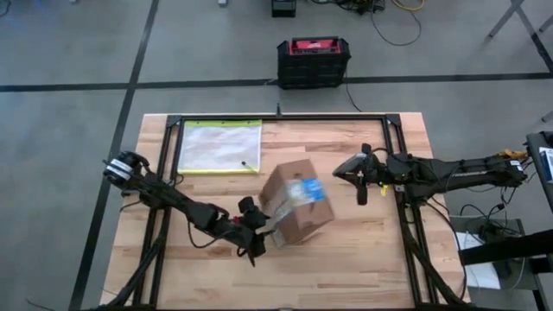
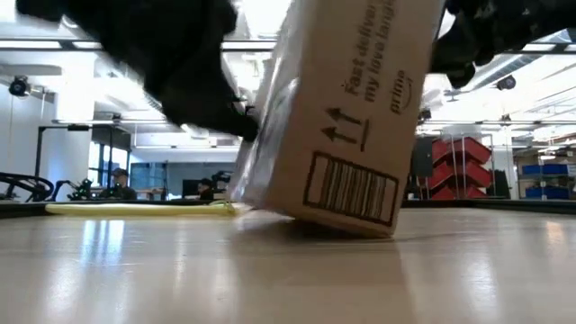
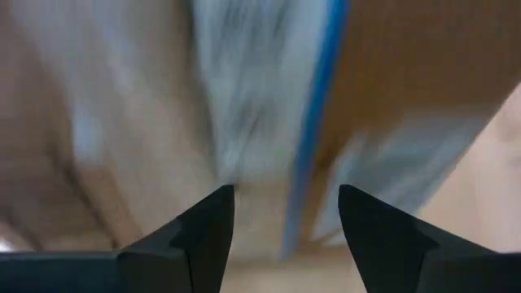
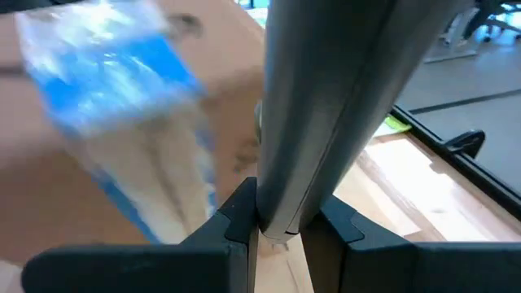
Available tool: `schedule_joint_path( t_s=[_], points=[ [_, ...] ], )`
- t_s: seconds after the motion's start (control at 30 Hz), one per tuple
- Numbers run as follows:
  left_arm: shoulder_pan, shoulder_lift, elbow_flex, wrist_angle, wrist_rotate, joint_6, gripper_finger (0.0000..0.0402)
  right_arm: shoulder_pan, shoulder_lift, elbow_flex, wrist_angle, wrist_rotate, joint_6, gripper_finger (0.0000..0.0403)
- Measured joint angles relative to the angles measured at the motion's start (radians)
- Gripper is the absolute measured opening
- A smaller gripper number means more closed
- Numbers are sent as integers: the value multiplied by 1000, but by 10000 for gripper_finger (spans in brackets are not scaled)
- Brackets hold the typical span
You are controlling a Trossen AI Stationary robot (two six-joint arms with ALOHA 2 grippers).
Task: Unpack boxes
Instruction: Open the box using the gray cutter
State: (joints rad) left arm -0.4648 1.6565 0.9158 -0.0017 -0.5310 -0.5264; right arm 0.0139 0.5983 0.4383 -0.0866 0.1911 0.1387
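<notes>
Item: cardboard box (image 1: 295,210), counter (image 1: 380,259) centre, tipped on one edge. Left pincer (image 1: 259,235) at box's 8 o'clock, fingers spread, nothing gripped. Right pincer (image 1: 360,185) at 3 o'clock, clenched on grey tool (image 4: 326,106). Rec: steady box w/ left before cutting tape.

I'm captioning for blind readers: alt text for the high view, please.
A cardboard box sits tilted on a wooden table, the left gripper open at its corner. The right gripper hovers beside it, holding a grey tool.
</notes>
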Motion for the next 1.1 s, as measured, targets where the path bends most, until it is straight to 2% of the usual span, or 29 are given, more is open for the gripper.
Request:
schedule_joint_path(
  t_s=[0.2,0.4,0.5,0.67,0.83,1.1],
  points=[
    [0,-2,229,-338,-3,37,196,1,4,-20,11,-2,20,48],
    [1,-3,403,-471,-38,161,194,1,-23,-25,-17,-4,34,48],
    [9,-4,454,-469,-93,257,193,7,-41,-14,-45,-7,34,48],
    [103,-1,472,-449,-93,366,183,45,-62,68,-129,-1,34,48],
    [233,0,427,-344,34,467,172,64,-59,177,-294,99,57,48],
    [300,0,431,-153,149,656,167,64,-41,242,-448,116,162,48]
  ],
)
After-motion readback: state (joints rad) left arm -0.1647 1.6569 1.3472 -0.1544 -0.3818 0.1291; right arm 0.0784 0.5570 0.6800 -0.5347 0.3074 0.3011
